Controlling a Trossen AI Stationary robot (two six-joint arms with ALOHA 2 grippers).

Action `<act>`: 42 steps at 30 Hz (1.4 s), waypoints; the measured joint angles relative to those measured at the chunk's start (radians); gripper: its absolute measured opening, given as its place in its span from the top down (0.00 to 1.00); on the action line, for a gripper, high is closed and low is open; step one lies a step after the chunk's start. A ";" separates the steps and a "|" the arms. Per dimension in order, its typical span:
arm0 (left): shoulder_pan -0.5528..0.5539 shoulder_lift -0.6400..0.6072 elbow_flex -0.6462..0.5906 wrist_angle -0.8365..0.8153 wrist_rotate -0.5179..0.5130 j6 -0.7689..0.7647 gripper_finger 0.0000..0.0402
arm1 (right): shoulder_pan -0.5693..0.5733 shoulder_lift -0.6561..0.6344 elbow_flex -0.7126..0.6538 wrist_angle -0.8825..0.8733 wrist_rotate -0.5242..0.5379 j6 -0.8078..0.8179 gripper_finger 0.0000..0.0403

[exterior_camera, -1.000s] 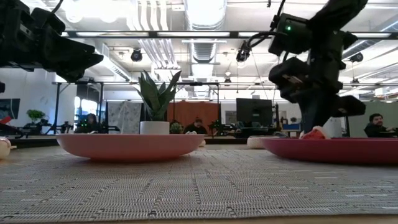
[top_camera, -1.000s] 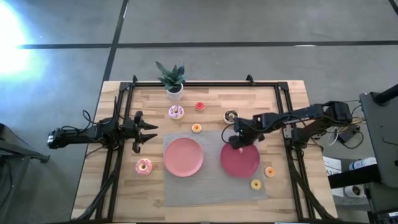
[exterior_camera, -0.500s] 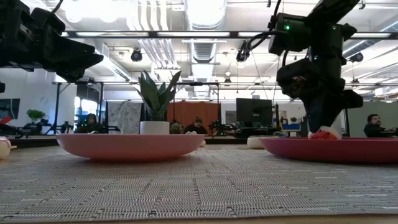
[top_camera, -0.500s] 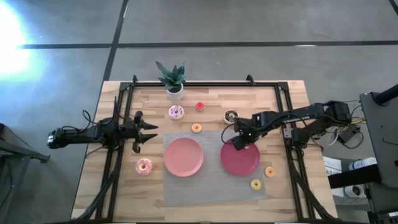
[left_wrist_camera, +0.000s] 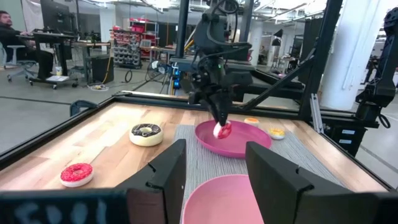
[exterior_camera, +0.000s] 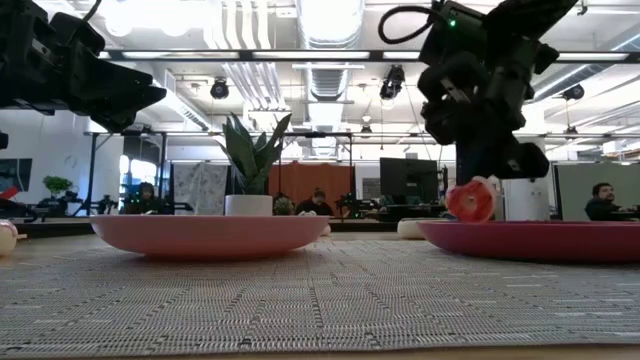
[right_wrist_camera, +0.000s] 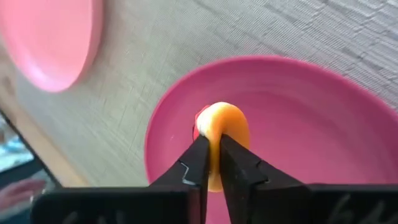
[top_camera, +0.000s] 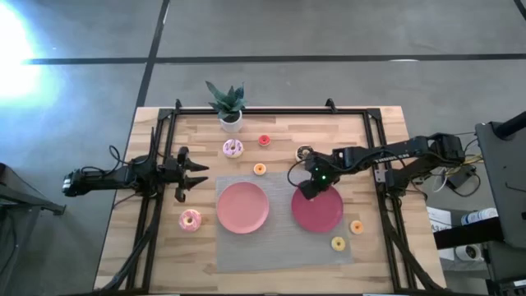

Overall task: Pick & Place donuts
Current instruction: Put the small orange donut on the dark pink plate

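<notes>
The right gripper [right_wrist_camera: 211, 163] is clamped on a small donut [right_wrist_camera: 222, 138], red on one face and orange on the other, held on edge above the dark pink plate [top_camera: 322, 215] (near that plate's rim on the potted plant's [top_camera: 226, 105] side); the ring stands upright between the fingers; the plate lies on a grey woven mat [top_camera: 279, 242] over a wooden table [top_camera: 156, 238]; beyond it an open workshop with desks and seated people; the left gripper [top_camera: 197, 171] waits with jaws parted, well away from the plate, past the lighter pink plate [top_camera: 242, 207].
</notes>
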 joint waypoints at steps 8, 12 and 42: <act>0.000 0.000 0.000 0.000 0.000 0.000 0.65 | 0.001 0.007 -0.004 0.010 -0.080 0.028 0.95; 0.000 0.000 0.000 0.000 0.000 0.000 0.65 | 0.000 0.023 -0.005 0.016 -0.065 0.047 0.95; 0.000 0.001 0.000 0.000 0.000 0.000 0.65 | 0.009 0.137 0.003 0.018 -0.083 0.034 0.72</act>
